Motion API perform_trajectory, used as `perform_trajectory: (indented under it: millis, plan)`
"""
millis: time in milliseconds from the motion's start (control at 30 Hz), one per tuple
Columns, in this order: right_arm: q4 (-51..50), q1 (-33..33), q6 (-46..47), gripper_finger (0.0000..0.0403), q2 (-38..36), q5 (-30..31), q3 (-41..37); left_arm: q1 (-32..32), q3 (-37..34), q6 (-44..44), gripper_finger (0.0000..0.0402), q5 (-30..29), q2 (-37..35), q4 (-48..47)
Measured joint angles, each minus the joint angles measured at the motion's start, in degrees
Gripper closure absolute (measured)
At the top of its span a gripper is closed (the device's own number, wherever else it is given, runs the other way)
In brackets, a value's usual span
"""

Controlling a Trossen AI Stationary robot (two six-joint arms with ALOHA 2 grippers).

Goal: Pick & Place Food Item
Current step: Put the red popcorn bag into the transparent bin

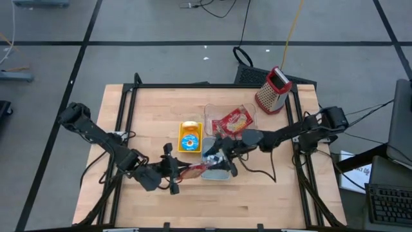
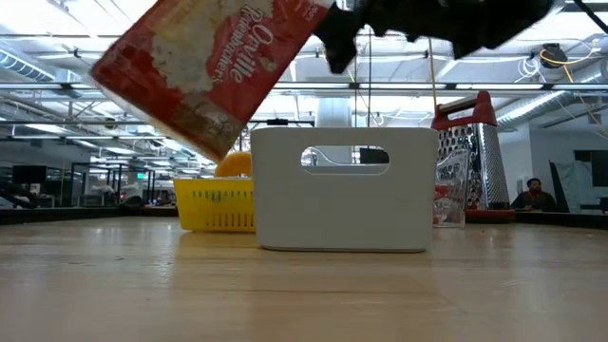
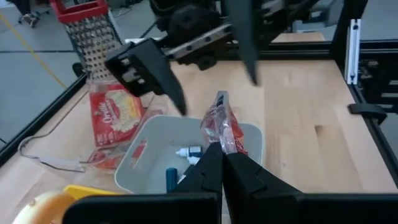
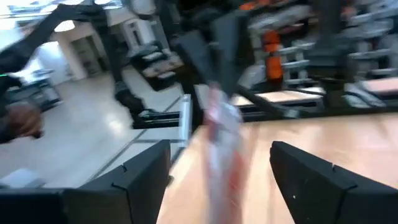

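Over the wooden surface (image 1: pixel 270 187), the left gripper (image 3: pixel 222 163), jaws clamped on the popcorn packet (image 3: pixel 222 127), holds it edge-on above the white bin (image 3: pixel 152 146), squarely between the right gripper's (image 4: pixel 217 171) wide-open, empty jaws.

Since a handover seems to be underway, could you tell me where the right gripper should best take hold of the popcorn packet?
Probably the free edge facing the right gripper. The left gripper is shut on the opposite edge of the popcorn packet, holding it on edge over the white bin. The flat packet shows its thin edge between the open fingers of the right gripper, so closing across its faces suits.
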Motion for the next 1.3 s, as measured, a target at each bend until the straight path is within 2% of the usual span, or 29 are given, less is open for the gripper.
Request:
perform_trajectory:
  millis: [133, 333, 433, 600, 800, 900, 1067, 1300]
  plan:
    - [-5.2, 0.1, -0.3, 0.014, 2.6, -4.7, 5.4, 0.3, 0.0, 0.4, 0.0401, 0.1, 0.0, 0.0]
    - [-19.7, -0.1, -2.3, 0.0162, 5.5, -3.9, 12.6, 1.0, 0.0, 0.2, 0.0401, 2.0, 0.0, -0.3]
    - [-21.4, -0.4, -2.3, 0.0186, 5.8, -2.6, 13.7, 1.1, 0.0, -0.1, 0.0402, 2.0, 0.0, -0.2]
    - [-21.0, -0.7, -2.2, 0.0245, 5.8, -3.1, 13.7, 1.1, 0.1, -0.3, 0.0402, 2.0, -0.1, -0.4]
    - [-21.6, -0.6, -4.1, 0.034, 5.8, -3.5, 13.7, 1.1, 0.1, -0.6, 0.0402, 2.4, -0.1, -1.0]
    - [-21.6, -0.6, -5.1, 0.0387, 5.7, -6.7, 13.7, 1.1, 0.1, -2.2, 0.04, 4.6, -0.1, -1.1]
    - [-22.7, -0.5, -4.9, 0.0388, 3.8, -9.2, 13.6, 1.0, 0.1, -1.4, 0.0385, 6.0, -0.1, 0.6]
    - [-34.0, -1.1, -5.3, 0.0395, -2.6, -9.0, 13.1, 0.2, 0.2, 2.0, 0.0392, 6.0, -3.9, 1.4]
